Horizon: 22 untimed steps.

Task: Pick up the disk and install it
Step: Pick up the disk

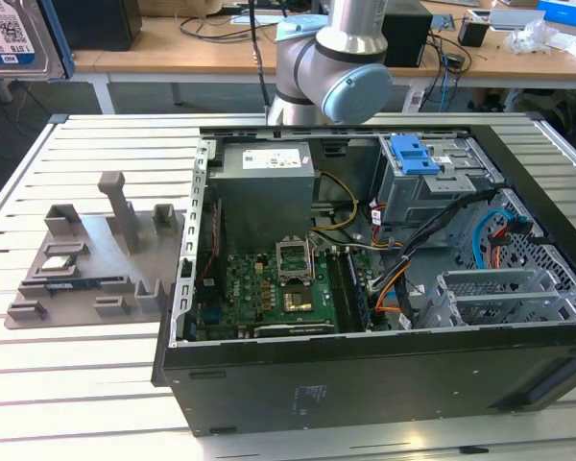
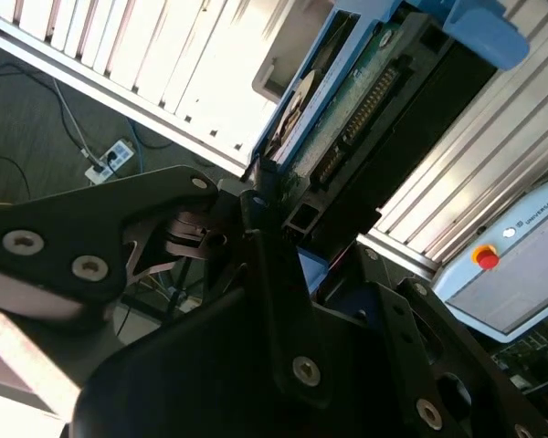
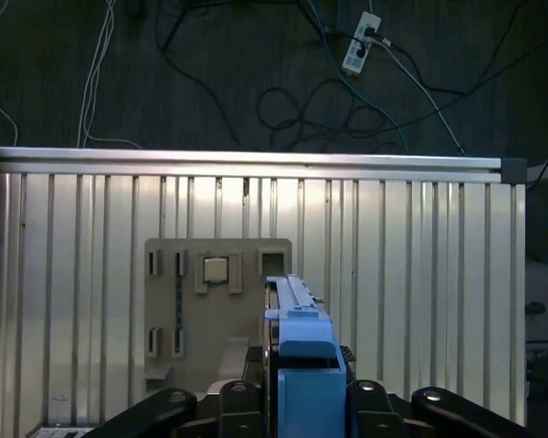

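Observation:
The disk [image 1: 14, 38] hangs high at the exterior view's far left, its white label with a blue stripe facing that camera and a blue rail along its edge. In the first wrist view the disk [image 3: 297, 319] shows edge-on with a blue rail end, and my gripper [image 3: 297, 401] is shut on it from both sides. The second wrist view has the disk's [image 2: 365, 100] green circuit-board underside and connector facing the lens, with the gripper [image 2: 256, 196] clamped on its end. The disk is well above the slatted table.
An open computer case [image 1: 365, 365] lies on the slatted table, with a grey power-supply box [image 1: 264, 187] and a blue latch bracket [image 1: 413, 154] on the drive bay. A grey fixture plate [image 1: 86, 259] sits to the exterior view's left, below the disk in the first wrist view [image 3: 210, 310]. The arm [image 1: 336, 58] stands behind the case.

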Motion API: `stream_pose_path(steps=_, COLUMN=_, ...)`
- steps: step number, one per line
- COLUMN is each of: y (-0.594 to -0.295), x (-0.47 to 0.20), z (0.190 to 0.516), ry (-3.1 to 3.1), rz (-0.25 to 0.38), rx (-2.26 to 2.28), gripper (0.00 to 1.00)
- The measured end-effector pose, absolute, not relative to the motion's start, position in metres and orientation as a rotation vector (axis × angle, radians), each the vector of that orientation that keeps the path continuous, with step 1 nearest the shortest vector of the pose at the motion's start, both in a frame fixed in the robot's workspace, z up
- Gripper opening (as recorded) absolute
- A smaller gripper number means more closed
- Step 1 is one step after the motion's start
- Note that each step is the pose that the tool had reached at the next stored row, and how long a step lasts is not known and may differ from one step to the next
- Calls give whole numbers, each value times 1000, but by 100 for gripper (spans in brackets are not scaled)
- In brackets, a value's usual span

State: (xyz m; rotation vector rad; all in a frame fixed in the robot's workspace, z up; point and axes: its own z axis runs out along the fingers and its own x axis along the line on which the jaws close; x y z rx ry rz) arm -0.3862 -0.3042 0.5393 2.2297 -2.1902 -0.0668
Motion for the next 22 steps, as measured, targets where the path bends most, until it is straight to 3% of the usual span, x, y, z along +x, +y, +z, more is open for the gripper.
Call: stream_pose_path(steps=22, y=-306, x=-282, z=539, ry=-2183, rz=-83, rx=2222, gripper=37)
